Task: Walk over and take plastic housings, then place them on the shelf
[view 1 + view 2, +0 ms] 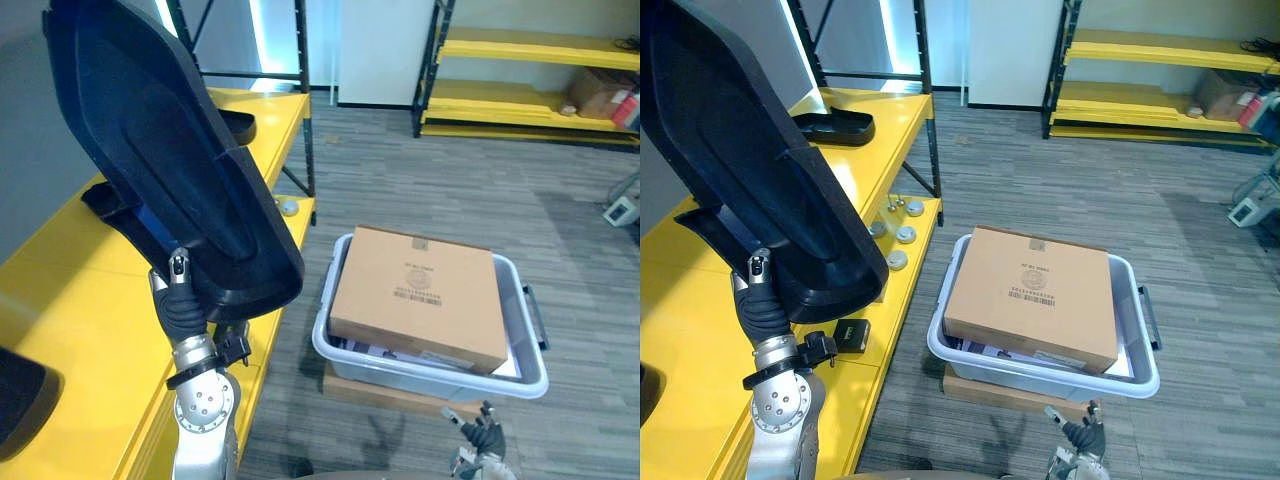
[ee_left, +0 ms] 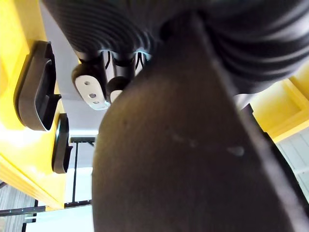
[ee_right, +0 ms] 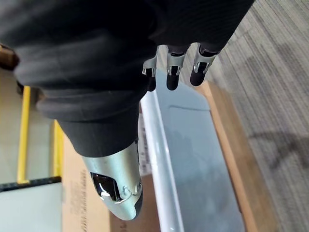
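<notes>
Aloft: black plastic housing (image 1: 170,150) over the yellow shelf (image 1: 70,300)

At about 8 o'clock in the head views, the left robot hand (image 1: 185,305) is raised and clamped on the lower rim of the large housing. Its thumb (image 1: 178,266) is curled over the near edge, and the rest of the fingers are behind the shell. The housing stands tilted, with its hollow side facing the camera, and reaches up to 11 o'clock above the shelf top.

A second housing (image 1: 830,126) lies flat on the shelf at 11 o'clock, well apart from the held one. A third dark one (image 1: 20,395) sits at 8 o'clock by the picture's edge. Small round white pieces (image 1: 898,261) rest on the shelf's lower ledge.

On the carpet at 4 o'clock, a cardboard box (image 1: 420,295) lies in a grey bin (image 1: 400,375) (the box fits within the rim). The right robot hand (image 1: 487,436) hangs at 5 o'clock just beside the bin, its fingers (image 3: 174,72) relaxed and holding nothing.
</notes>
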